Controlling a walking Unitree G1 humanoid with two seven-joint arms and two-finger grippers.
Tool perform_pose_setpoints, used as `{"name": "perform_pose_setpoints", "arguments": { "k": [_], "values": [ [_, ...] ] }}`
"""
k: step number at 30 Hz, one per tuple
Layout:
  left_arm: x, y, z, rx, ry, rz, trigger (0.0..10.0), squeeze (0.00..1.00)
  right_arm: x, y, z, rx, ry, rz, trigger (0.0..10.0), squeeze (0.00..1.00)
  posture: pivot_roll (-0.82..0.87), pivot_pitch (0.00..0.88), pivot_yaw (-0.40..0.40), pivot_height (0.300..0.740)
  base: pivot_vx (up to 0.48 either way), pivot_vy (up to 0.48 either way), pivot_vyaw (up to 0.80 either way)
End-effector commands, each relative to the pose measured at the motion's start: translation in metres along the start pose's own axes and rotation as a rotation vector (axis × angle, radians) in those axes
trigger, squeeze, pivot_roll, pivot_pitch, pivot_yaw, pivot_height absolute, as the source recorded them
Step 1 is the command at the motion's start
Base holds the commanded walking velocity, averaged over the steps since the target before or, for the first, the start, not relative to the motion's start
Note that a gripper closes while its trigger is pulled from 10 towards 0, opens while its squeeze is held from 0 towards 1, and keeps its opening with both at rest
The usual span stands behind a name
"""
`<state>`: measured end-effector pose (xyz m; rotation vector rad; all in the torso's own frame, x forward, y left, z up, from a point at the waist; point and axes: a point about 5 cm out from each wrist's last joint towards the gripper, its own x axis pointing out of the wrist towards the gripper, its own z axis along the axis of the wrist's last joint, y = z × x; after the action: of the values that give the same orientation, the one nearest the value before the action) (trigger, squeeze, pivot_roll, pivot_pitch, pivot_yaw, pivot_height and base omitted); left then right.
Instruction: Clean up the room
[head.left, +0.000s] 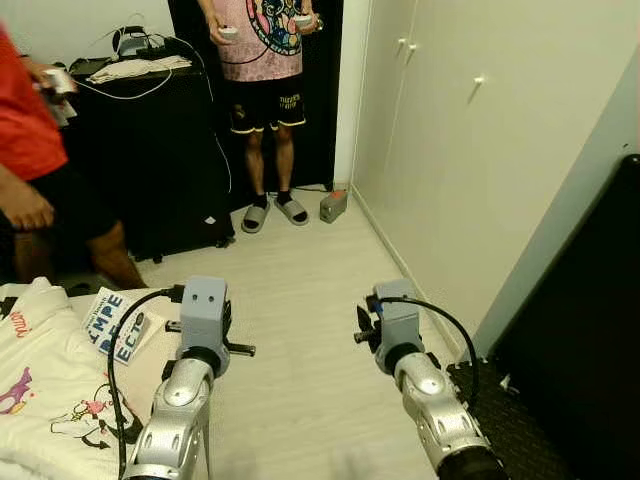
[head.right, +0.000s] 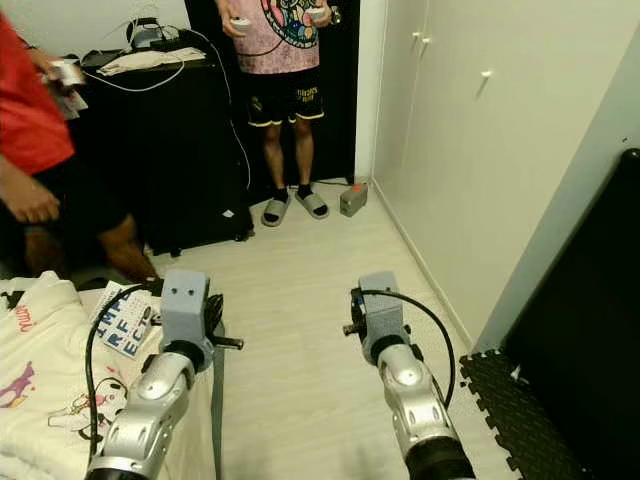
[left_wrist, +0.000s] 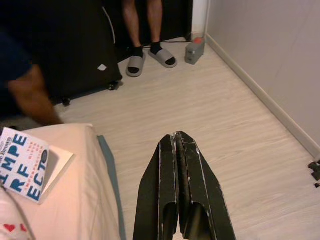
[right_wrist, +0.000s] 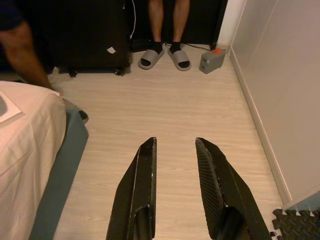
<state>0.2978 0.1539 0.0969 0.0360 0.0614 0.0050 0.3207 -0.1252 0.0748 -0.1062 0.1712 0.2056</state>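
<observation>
Left tool (left_wrist: 177, 190) pressed together, right tool (right_wrist: 175, 190) spread, both empty above bare floor. Book (head.left: 115, 325) on bed (head.left: 40, 380), lower left. Risk: striking nearby person's legs (head.left: 270, 160) when advancing.

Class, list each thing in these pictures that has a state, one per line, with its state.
Left gripper: fingers shut, empty, above floor.
Right gripper: fingers open, empty.
Cupboard doors: closed.
Book: closed, flat on the bed.
Slippers: worn by a person.
</observation>
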Motion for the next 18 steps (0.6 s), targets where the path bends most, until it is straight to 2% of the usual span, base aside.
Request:
{"name": "perform_pose_setpoints", "arguments": {
  "k": [1,2,4,7,10,11,12,13,15,17,18],
  "values": [
    [-0.002,0.001,-0.007,0.023,0.038,0.001,10.0,0.0,-0.002,-0.004,-0.004,0.029,0.031,-0.02,10.0,0.0,-0.04,0.074,0.017,0.74,0.0,0.0,0.0],
    [-0.002,0.0,-0.007,0.049,0.034,0.0,10.0,0.0,-0.003,-0.006,-0.006,0.032,0.043,-0.033,10.0,0.0,-0.03,0.064,0.0,0.74,0.0,0.0,0.0],
    [-0.002,0.0,-0.007,0.049,0.034,0.0,10.0,0.0,-0.003,-0.006,-0.006,0.032,0.043,-0.033,10.0,0.0,-0.03,0.064,0.0,0.74,0.0,0.0,0.0],
    [-0.005,0.019,-0.012,0.02,0.039,0.088,10.0,0.0,-0.002,-0.009,-0.011,0.051,0.07,-0.045,10.0,0.0,-0.03,0.07,0.018,0.74,0.0,0.0,0.0],
    [-0.005,0.024,-0.012,0.001,0.041,0.107,10.0,0.0,-0.002,-0.013,-0.008,0.058,0.06,-0.07,10.0,0.0,-0.03,0.07,0.018,0.74,0.0,0.0,0.0],
    [-0.007,0.035,-0.013,0.006,0.028,0.138,10.0,0.0,-0.005,-0.032,-0.003,0.059,0.004,-0.186,10.0,0.0,-0.03,0.054,0.005,0.74,0.0,0.0,0.0],
    [-0.007,0.035,-0.013,0.006,0.028,0.138,10.0,0.0,-0.005,-0.032,-0.003,0.059,0.004,-0.186,10.0,0.0,-0.03,0.054,0.005,0.74,0.0,0.0,0.0],
    [-0.008,0.041,-0.013,0.004,0.022,0.156,10.0,0.0,-0.009,-0.042,-0.005,0.081,-0.013,-0.246,10.0,0.0,-0.03,0.049,-0.004,0.74,0.0,0.0,0.0],
    [-0.011,0.048,-0.015,-0.012,0.031,0.183,10.0,0.0,-0.016,-0.053,-0.011,0.094,-0.017,-0.311,10.0,0.0,-0.03,0.052,0.014,0.74,0.0,0.0,0.0],
    [-0.014,0.048,-0.017,-0.044,0.041,0.183,10.0,0.0,-0.021,-0.058,-0.015,0.099,-0.008,-0.328,10.0,0.0,-0.04,0.052,0.02,0.74,0.0,0.0,0.0],
    [-0.015,0.04,-0.019,-0.04,0.05,0.151,10.0,0.0,-0.025,-0.06,-0.017,0.106,-0.006,-0.327,10.0,0.0,-0.04,0.052,0.017,0.74,0.0,0.0,0.0]
  ]
}}
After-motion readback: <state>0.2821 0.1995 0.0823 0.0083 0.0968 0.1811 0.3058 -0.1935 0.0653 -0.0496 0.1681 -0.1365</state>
